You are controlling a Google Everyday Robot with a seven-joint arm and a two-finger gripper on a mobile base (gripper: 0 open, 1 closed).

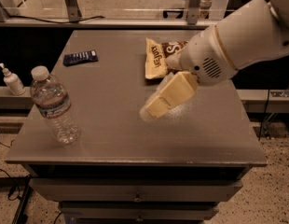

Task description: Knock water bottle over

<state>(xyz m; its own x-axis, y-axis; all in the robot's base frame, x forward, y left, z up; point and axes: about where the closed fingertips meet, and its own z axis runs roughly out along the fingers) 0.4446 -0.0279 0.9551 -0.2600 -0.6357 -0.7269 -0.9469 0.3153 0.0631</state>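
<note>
Cream hand [156, 108] between chips [156, 59] and water bottle [53, 106]

the gripper [156, 107] hovers over the table [112, 139], well apart from the standing water bottle [53, 107].

The water bottle [55, 107] at the left edge of the desk [112, 141] is clear, ribbed, glossy plastic. The desk top is smooth grey with a dull sheen. The gripper [152, 110], over the desk's middle, looks like matt cream plastic; the chip bag [156, 60] behind it is shiny.
</note>
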